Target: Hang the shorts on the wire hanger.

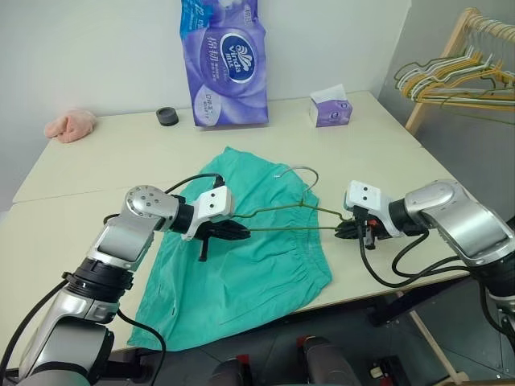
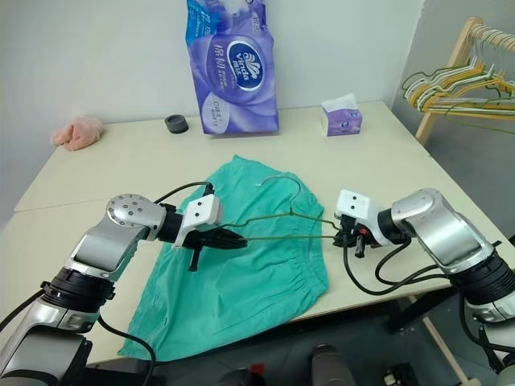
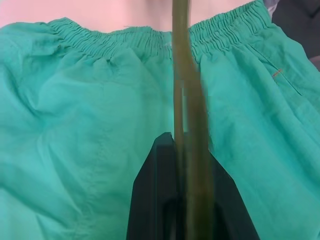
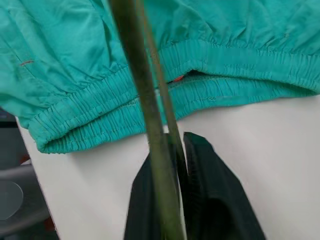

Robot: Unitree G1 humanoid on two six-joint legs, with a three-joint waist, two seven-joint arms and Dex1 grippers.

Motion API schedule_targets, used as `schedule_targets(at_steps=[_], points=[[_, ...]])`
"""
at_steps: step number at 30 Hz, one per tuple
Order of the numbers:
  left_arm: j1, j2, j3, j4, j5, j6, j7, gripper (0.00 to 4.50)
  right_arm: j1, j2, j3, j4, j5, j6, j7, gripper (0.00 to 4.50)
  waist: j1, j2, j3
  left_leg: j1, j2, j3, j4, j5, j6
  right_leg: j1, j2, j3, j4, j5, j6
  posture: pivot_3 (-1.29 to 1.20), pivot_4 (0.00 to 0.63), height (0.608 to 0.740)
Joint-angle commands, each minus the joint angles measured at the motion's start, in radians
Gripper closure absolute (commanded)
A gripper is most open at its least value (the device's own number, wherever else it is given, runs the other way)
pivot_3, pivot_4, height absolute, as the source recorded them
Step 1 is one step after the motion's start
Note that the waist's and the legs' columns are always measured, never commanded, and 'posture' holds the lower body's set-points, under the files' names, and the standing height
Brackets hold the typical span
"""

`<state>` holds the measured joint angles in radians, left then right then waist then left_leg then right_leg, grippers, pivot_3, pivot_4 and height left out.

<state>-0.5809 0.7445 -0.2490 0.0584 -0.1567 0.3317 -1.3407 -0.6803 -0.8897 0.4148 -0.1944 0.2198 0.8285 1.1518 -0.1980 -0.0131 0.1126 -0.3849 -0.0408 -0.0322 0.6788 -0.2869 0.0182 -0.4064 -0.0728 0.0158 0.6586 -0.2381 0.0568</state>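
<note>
The teal-green shorts [image 1: 241, 273] lie flat and wrinkled on the table, with the gathered waistband [image 4: 225, 65] toward the table's right front edge. The thin olive wire hanger [image 1: 298, 228] is held just above them, its hook [image 1: 299, 169] pointing toward the far side. My left gripper [image 1: 237, 233] is shut on the hanger's left corner, over the cloth. My right gripper [image 1: 348, 231] is shut on the hanger's right corner, just past the waistband and above the bare table [image 4: 250, 130]. In the wrist views the wire [image 3: 187, 100] runs up between the black fingers [image 3: 155, 190].
At the back of the table stand a purple tissue pack [image 1: 228, 64], a small purple tissue box [image 1: 330, 108] and a black round cap [image 1: 167, 116]. A pink cloth lump [image 1: 71, 125] lies far left. A wooden rack with several hangers [image 1: 459, 76] stands to the right.
</note>
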Motion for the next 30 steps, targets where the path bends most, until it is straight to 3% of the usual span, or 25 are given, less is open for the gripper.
schedule_targets(at_steps=[1, 4, 12, 14, 20, 26, 30], points=[[-0.006, 0.0, -0.003, -0.012, 0.005, -0.007, 0.005, 4.5, -0.005, 0.01, -0.048, -0.024, 0.012, 0.042, -0.024, 4.46, 0.0, 0.0, 0.0, 0.0, 0.0, 0.0, 0.0, 0.0, 0.0, 0.0, 0.0, 0.0, 0.0, 0.0, 0.0, -0.28, 0.067, 0.74], [-0.009, -0.023, 0.004, 0.029, 0.026, -0.024, 0.049, 4.5, 0.015, 0.014, -0.068, -0.047, 0.037, 0.089, -0.03, 4.46, 0.001, 0.0, 0.0, 0.0, 0.0, 0.0, 0.0, 0.0, 0.0, 0.0, 0.0, 0.0, 0.0, 0.0, 0.0, -0.29, 0.067, 0.74], [-0.039, -0.092, 0.098, 0.141, 0.026, -0.088, 0.211, 2.32, 0.08, 0.048, -0.18, -0.1, 0.139, 0.248, -0.098, 4.5, 0.001, 0.0, 0.0, 0.0, 0.0, -0.001, 0.0, 0.0, 0.0, 0.0, -0.001, 0.0, 0.001, 0.0, 0.0, -0.29, 0.073, 0.74], [-0.066, -0.101, 0.19, 0.207, -0.017, -0.065, 0.282, 1.74, 0.105, 0.075, -0.259, -0.106, 0.18, 0.32, -0.143, 4.5, 0.001, 0.0, -0.001, 0.0, 0.0, -0.001, 0.0, 0.0, 0.0, 0.0, -0.001, 0.0, 0.001, 0.0, 0.0, -0.3, 0.075, 0.74], [-0.028, -0.049, 0.345, 0.285, -0.103, 0.026, 0.325, 1.74, 0.219, 0.104, -0.499, -0.155, 0.285, 0.504, -0.239, 4.5, -0.001, 0.0, -0.001, -0.001, 0.0, -0.002, 0.0, 0.0, -0.001, -0.001, -0.001, 0.0, 0.0, 0.0, 0.0, -0.31, 0.082, 0.74], [0.126, 0.017, 0.304, 0.144, -0.136, 0.071, 0.203, 1.74, 0.387, 0.057, -0.604, -0.23, 0.351, 0.599, -0.276, 4.5, 0.001, 0.0, -0.001, -0.001, 0.0, -0.001, 0.0, -0.001, -0.001, -0.001, -0.001, 0.0, 0.0, 0.0, 0.0, -0.32, 0.095, 0.74], [0.129, 0.005, 0.278, 0.095, -0.161, 0.114, 0.172, 1.74, 0.51, 0.002, -0.669, -0.262, 0.412, 0.699, -0.267, 4.5, 0.008, 0.0, -0.001, -0.001, -0.001, -0.002, 0.0, -0.001, 0.0, 0.001, -0.001, -0.002, 0.0, 0.0, 0.0, -0.33, 0.101, 0.74]])
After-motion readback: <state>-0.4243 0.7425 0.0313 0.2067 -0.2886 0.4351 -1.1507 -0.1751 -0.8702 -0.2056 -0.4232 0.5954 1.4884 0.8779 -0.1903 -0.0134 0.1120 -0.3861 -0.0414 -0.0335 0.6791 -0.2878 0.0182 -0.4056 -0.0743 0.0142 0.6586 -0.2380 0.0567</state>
